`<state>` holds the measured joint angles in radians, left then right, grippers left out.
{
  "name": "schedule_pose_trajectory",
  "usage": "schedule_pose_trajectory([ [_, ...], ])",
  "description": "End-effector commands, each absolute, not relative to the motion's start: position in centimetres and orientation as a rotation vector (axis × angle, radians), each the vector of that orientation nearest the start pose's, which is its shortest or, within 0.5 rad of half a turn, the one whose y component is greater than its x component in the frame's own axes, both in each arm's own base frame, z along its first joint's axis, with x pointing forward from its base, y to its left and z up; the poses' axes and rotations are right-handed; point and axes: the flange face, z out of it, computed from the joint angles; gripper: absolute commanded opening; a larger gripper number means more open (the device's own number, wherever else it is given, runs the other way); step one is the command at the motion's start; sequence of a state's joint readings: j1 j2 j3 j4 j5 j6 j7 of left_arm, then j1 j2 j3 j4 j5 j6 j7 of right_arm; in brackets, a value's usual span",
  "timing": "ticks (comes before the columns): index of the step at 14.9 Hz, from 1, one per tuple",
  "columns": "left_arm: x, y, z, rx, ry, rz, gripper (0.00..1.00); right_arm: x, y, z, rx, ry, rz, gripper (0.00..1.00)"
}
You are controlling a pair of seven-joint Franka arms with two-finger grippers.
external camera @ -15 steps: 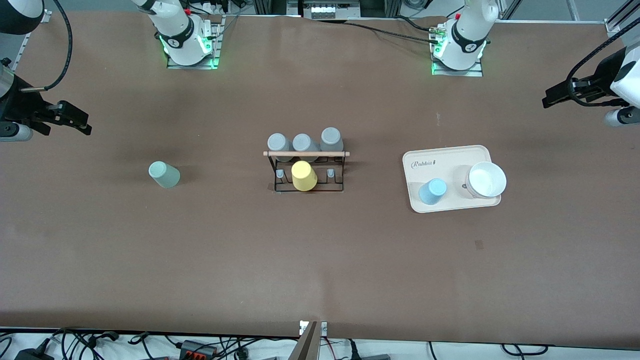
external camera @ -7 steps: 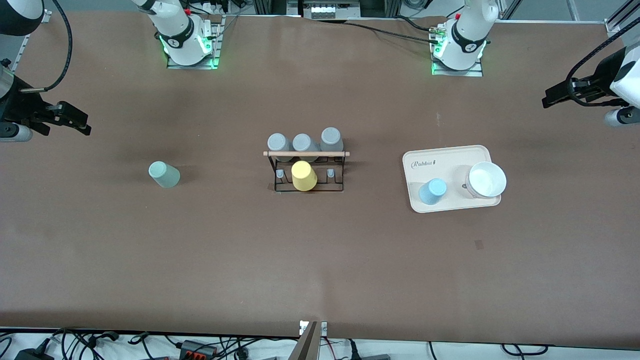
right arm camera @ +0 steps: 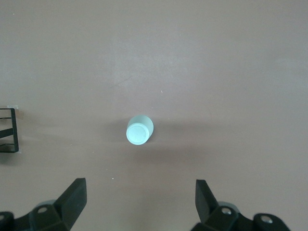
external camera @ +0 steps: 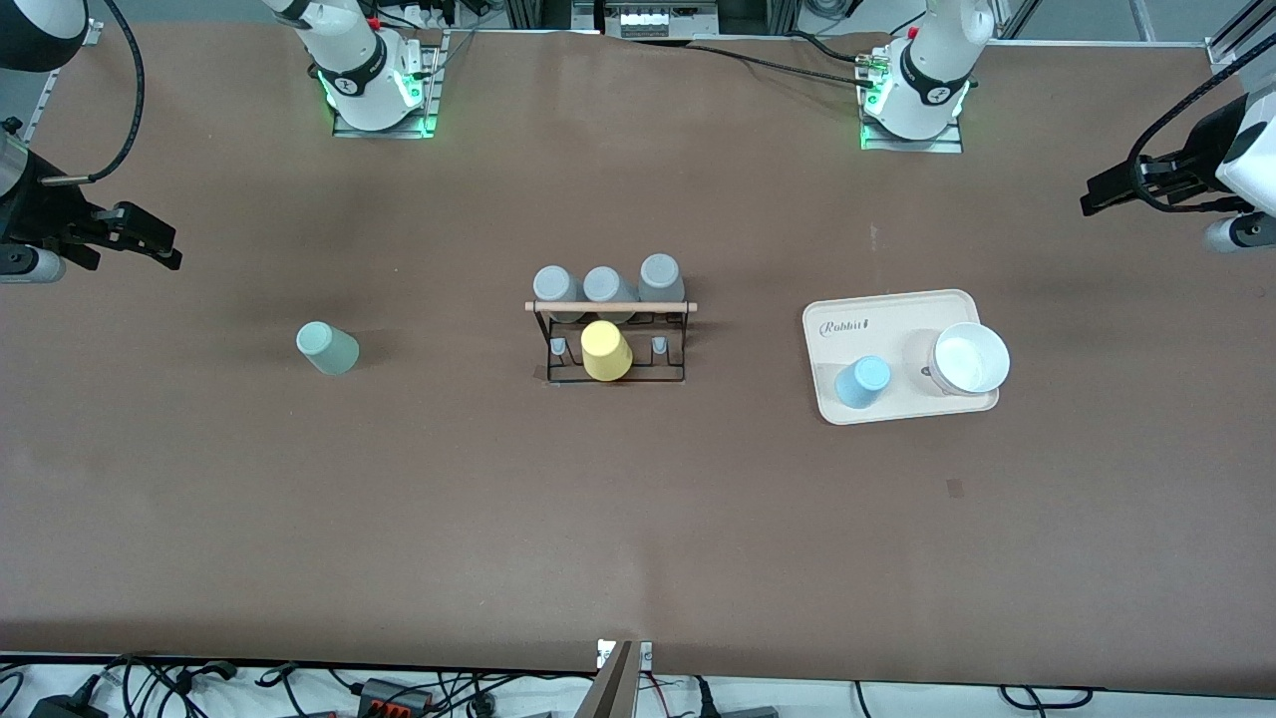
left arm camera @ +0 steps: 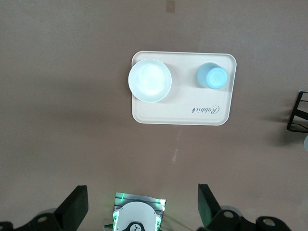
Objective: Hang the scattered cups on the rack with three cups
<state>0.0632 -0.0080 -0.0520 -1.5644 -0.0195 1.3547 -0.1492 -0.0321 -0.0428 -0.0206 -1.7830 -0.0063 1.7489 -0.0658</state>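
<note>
With both grippers, left gripper (left arm camera: pixel 139 211) and right gripper (right arm camera: pixel 139 204), spread and high over the tabletop (external camera: pixel 638 519), each should descend centred on its cup, light blue tumbler and mint green tumbler (right arm camera: pixel 139 131), before closing.

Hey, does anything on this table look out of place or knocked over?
Nothing is spilled or damaged. Two cups sit off the rack: the mint cup alone toward the right arm's end, and the blue cup on the tray beside a white bowl.

Rack (left arm camera: pixel 299 111) cut by left wrist view's edge, only one end showing; likewise rack in right wrist view, one corner visible. Rack pegs under yellow tumbler (external camera: pixel 605 350) and grey tumblers (external camera: pixel 604 289) hidden. Left gripper (left arm camera: pixel 141 211) and right gripper (right arm camera: pixel 139 204) fingers cut off at picture edge. Both arms' upper links leave front view.
</note>
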Motion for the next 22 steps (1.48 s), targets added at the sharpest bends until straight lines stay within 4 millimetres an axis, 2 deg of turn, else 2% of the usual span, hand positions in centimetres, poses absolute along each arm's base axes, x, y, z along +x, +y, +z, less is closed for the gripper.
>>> schedule_pose_trajectory([
  [1,52.5,0.3,62.3,-3.135,-0.189,0.272,1.00,55.0,-2.9,56.0,-3.155,-0.055,0.009,1.00],
  [2,52.6,0.2,62.3,-3.141,-0.134,0.272,1.00,55.1,-2.9,55.7,-3.155,-0.055,0.016,1.00],
  [7,52.7,-0.1,62.4,-3.167,-0.132,0.276,1.00,55.2,-3.0,55.5,-3.155,-0.053,0.018,1.00],
  [8,53.1,0.1,61.7,-3.168,-0.114,0.292,1.00,55.2,-2.9,55.5,-3.155,-0.055,0.018,1.00],
  [10,54.4,0.2,59.0,-3.166,-0.100,0.377,1.00,55.2,-2.9,55.4,-3.155,-0.057,0.023,1.00],
  [11,55.1,-0.6,58.2,-3.164,-0.077,0.378,1.00,55.2,-2.9,55.4,-3.155,-0.055,0.023,1.00],
  [13,57.4,-2.8,54.6,-3.168,-0.018,0.419,1.00,55.2,-3.0,55.5,-3.155,-0.053,0.018,1.00],
  [15,59.0,-3.8,51.5,-3.214,-0.015,0.455,1.00,55.2,-3.0,55.5,-3.155,-0.053,0.018,1.00],
  [17,61.0,-4.0,46.3,-3.221,-0.025,0.538,1.00,55.2,-3.0,55.5,-3.155,-0.053,0.018,1.00],
  [20,63.0,-6.4,38.7,-3.222,0.027,0.591,1.00,55.2,-3.1,55.5,-3.155,-0.050,0.021,1.00],
  [22,63.5,-8.6,35.3,-3.222,0.055,0.607,1.00,55.2,-3.2,55.4,-3.155,-0.048,0.023,1.00],
])
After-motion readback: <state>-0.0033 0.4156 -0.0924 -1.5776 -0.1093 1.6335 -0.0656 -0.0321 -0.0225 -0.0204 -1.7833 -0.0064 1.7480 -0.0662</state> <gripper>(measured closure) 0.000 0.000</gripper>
